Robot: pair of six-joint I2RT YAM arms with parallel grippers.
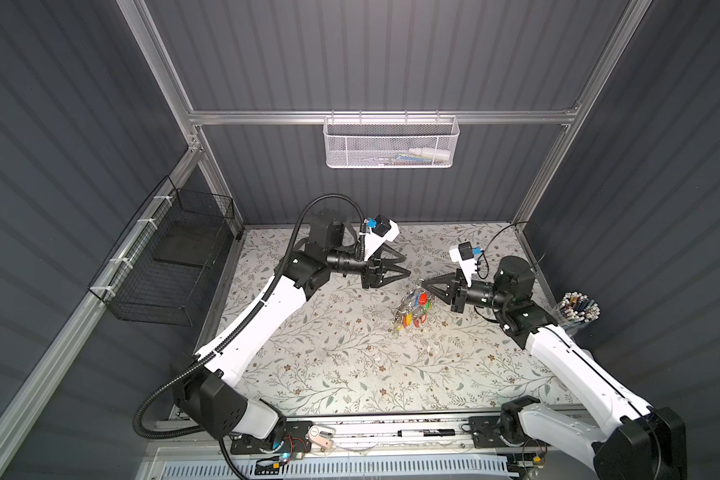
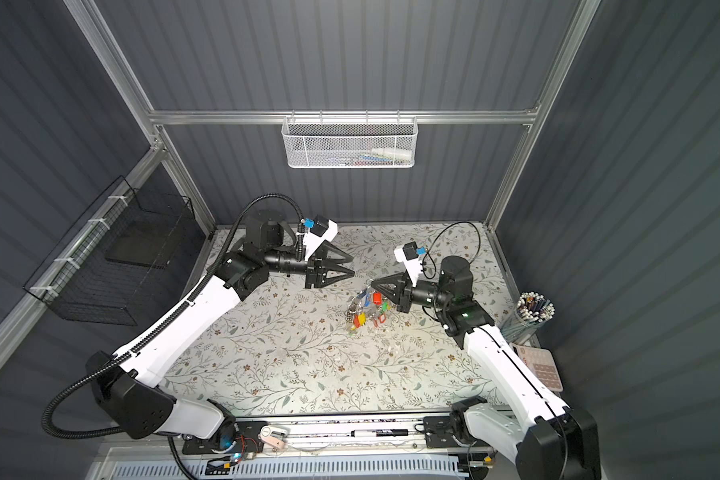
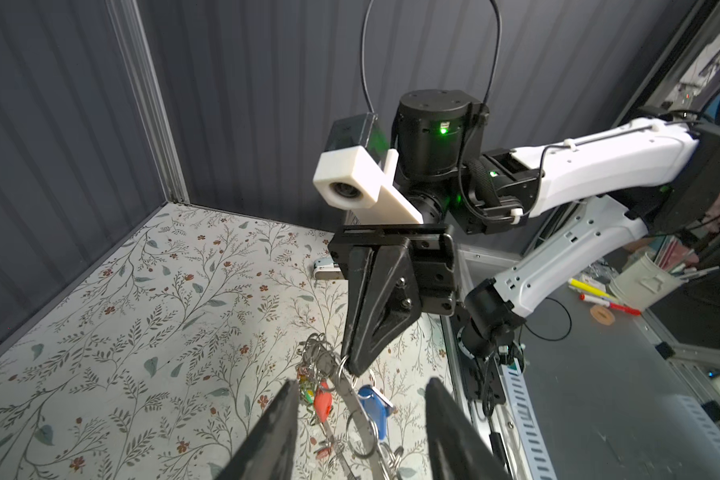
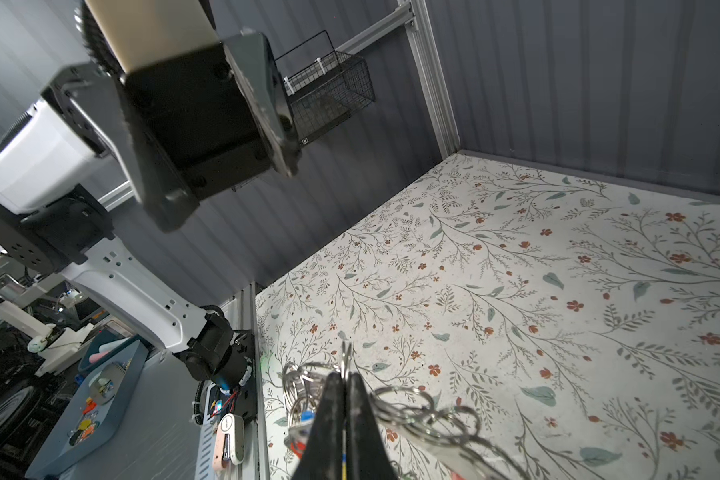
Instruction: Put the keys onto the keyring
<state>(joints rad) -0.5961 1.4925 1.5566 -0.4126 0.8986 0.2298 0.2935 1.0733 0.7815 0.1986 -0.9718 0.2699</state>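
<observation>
The keyring [image 1: 412, 309], a large flat grey metal plate whose rim is crowded with thin silver split rings and glossy red, yellow and green plastic tags, hangs over the right-centre of the surface [image 1: 329, 365], just beside the right pincer [image 1: 422, 284]. That surface is a matte, pale sheet printed with leafy sprigs and small rust-coloured flowers. It is boxed by ribbed dark grey walls and aluminium posts, and open stretches run in front of the bunch and to its left.

A black wire basket [image 1: 171, 266] hangs on the left wall, and a white perforated metal basket [image 1: 391, 143] hangs on the back rail. A clear cup of pens [image 1: 578, 311] stands at the surface's right edge, behind the right arm.

The left pincer [image 1: 405, 264], with tapered black triangular fingers, is half open with nothing between them. It hovers near the bunch, apart from it.

The right pincer is pressed together, pinching a silver split ring [image 4: 346, 353] at the upper end of the keyring. The rest hangs down from its tip. The lower end is clear of the surface.

The keys [image 3: 373, 409], slim silver metal with one elongated blue plastic tag, lie against the plate just below the right pincer's tip. Whether they are threaded on is unclear.
</observation>
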